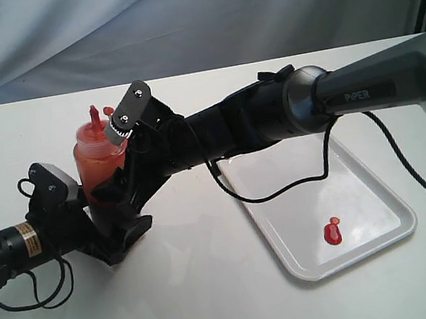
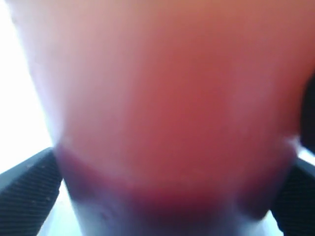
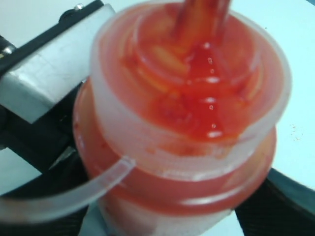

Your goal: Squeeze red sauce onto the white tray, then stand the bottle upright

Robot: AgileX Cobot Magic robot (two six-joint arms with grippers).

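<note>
The bottle (image 1: 94,157) stands upright on the white table, left of the white tray (image 1: 380,207). Its red nozzle (image 1: 94,115) points up, and red sauce shows through its wall. My right gripper (image 1: 117,186) reaches across from the right and is shut on the bottle's middle. In the right wrist view the smeared bottle top (image 3: 187,98) sits between dark fingers (image 3: 275,211). My left gripper (image 1: 115,226) is at the bottle's base. Its view is filled by the blurred bottle (image 2: 172,98) touching both fingers (image 2: 24,196). A small blob of red sauce (image 1: 332,231) lies on the tray.
A black cable (image 1: 282,189) hangs from the right arm (image 1: 348,95) and loops over the tray's far-left part. The left arm (image 1: 9,246) lies low along the table's left side with its own cables. A pale cloth backdrop closes the far edge.
</note>
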